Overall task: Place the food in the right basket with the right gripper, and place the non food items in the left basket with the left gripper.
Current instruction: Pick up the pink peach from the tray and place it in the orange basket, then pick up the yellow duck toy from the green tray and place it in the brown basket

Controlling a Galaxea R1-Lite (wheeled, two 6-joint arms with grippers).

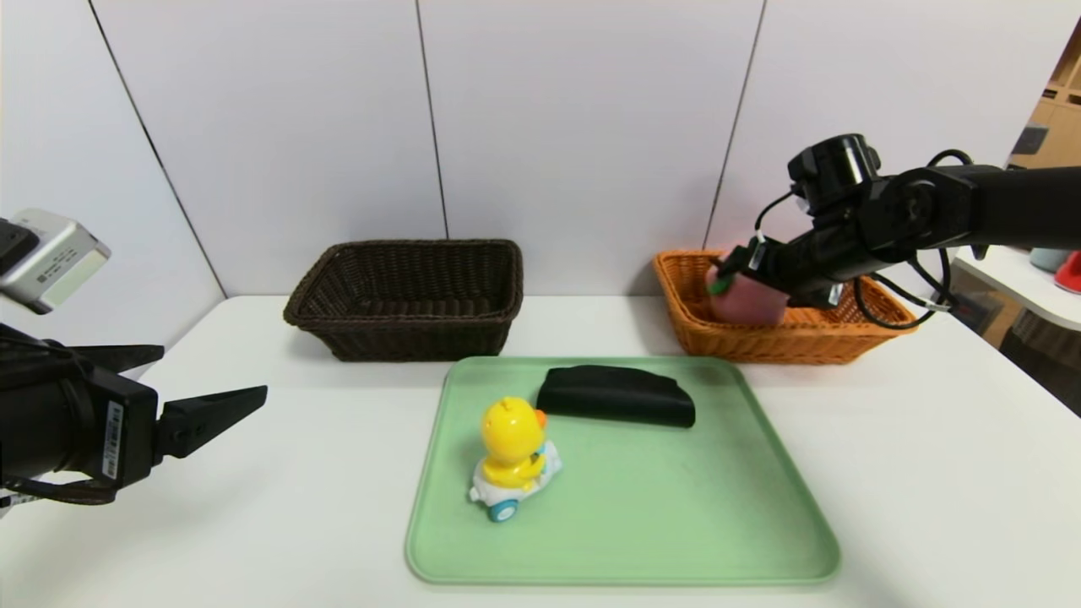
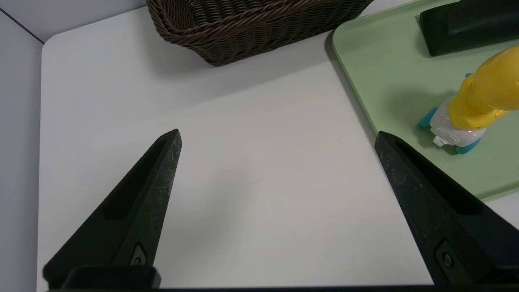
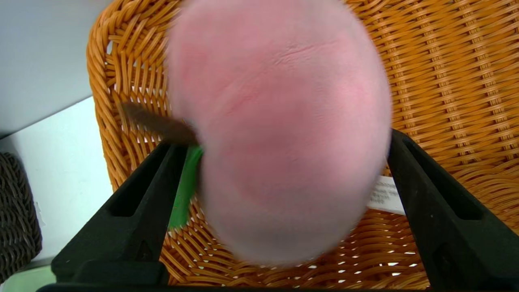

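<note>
A white tabletop stood against pale panelled walls. The right gripper, jaws spread wide, flanked the soft pink plush peach inside the orange-tan woven wicker basket. The left gripper hung with jaws apart, holding nothing.

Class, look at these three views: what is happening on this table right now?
The right gripper is inside the orange basket with its jaws spread on either side of the plush peach, apparently letting it go. The left gripper waits open over the table, near the dark basket. The duck toy and black pouch are on the green tray.
</note>
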